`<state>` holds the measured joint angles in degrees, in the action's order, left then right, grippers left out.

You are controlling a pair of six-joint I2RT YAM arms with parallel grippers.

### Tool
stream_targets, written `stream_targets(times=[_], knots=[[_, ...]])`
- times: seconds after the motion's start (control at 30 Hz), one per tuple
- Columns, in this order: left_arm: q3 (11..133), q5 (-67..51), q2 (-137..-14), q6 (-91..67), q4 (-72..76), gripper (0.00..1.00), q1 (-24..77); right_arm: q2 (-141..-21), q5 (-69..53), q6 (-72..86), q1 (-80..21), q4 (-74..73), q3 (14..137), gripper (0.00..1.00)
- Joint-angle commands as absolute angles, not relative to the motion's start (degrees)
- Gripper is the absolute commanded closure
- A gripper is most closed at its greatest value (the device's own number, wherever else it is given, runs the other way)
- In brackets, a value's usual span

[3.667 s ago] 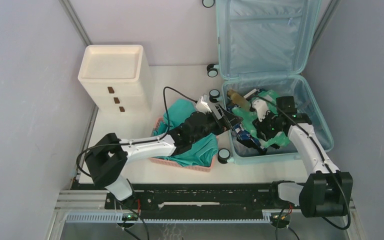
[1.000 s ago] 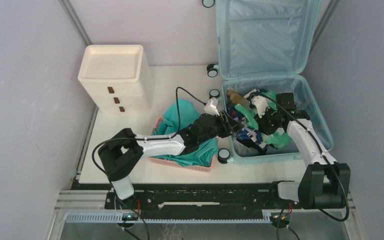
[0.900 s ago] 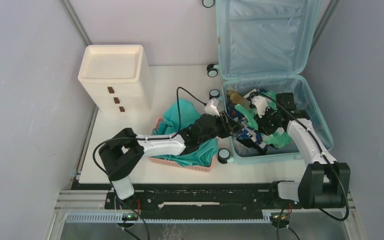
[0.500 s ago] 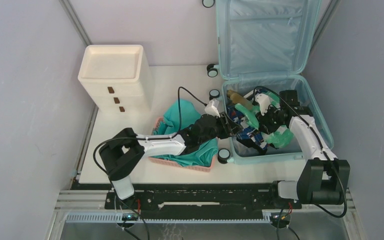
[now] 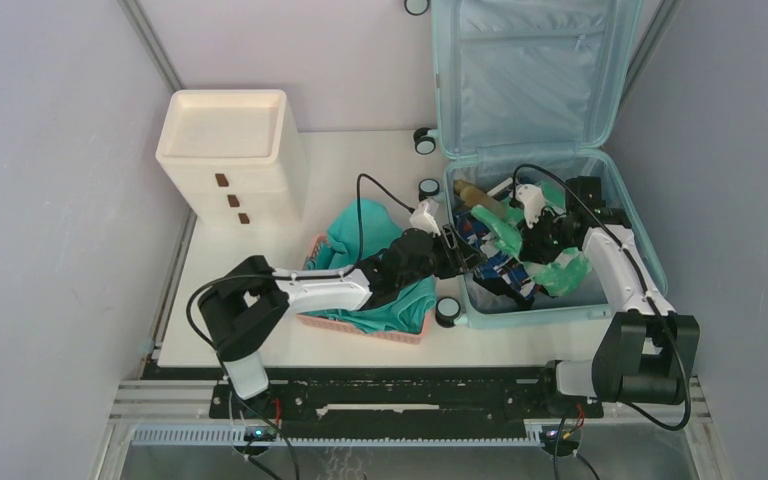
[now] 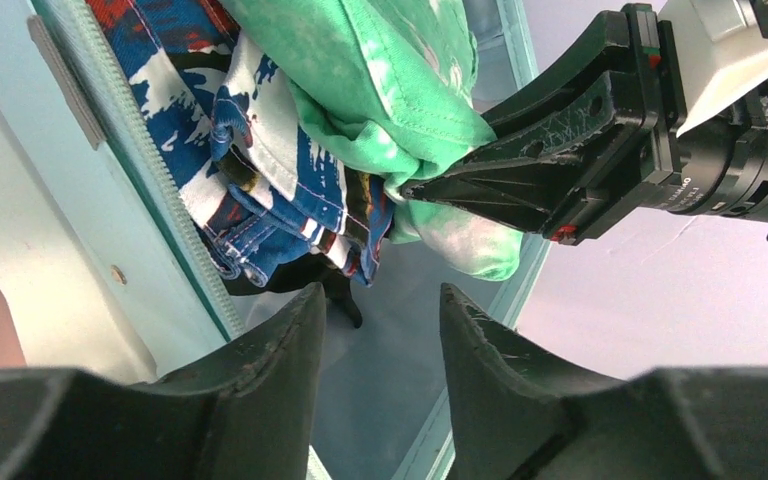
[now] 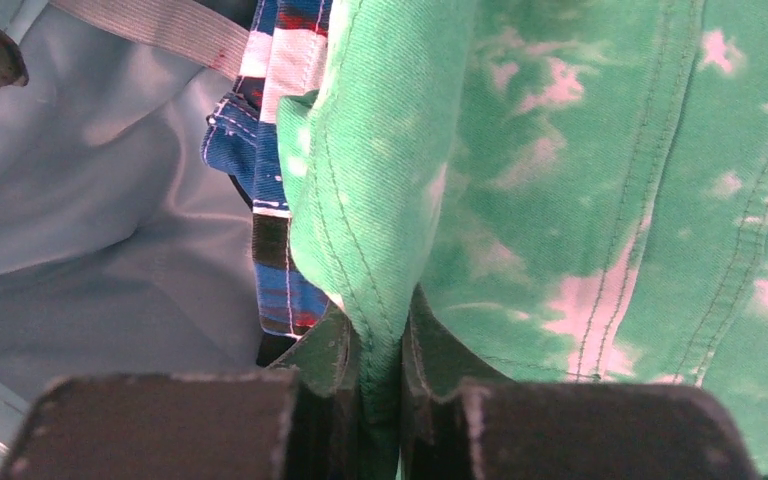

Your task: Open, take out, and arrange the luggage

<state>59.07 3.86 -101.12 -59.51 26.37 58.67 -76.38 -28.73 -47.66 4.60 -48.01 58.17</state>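
Plainly, the luggage lay open at the far right of the table, its lid standing up at the back and clothes heaped in its base. Inside, the right gripper pinched a fold of the green garment between pressed-together fingers. The left gripper hovered over the base's left rim, fingers spread and holding nothing, facing a blue patterned garment. Just left of the luggage sat a pink basket.
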Motion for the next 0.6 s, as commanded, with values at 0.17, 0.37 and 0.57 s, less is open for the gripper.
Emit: stream_targets(times=[0.17,0.37,0.57], knots=[[64.5,2.3,-104.1,-68.6,35.9,0.34,58.4,-73.3,-37.0,-47.5,5.6,-52.3,62.8,1.0],[67.2,6.8,-106.3,-73.1,39.1,0.24,58.7,-70.7,-39.6,-46.7,5.6,-53.7,64.3,1.0],[71.5,10.3,-109.0,-75.7,37.5,0.19,59.4,-69.4,-41.1,-45.5,5.5,-54.1,65.1,1.0]])
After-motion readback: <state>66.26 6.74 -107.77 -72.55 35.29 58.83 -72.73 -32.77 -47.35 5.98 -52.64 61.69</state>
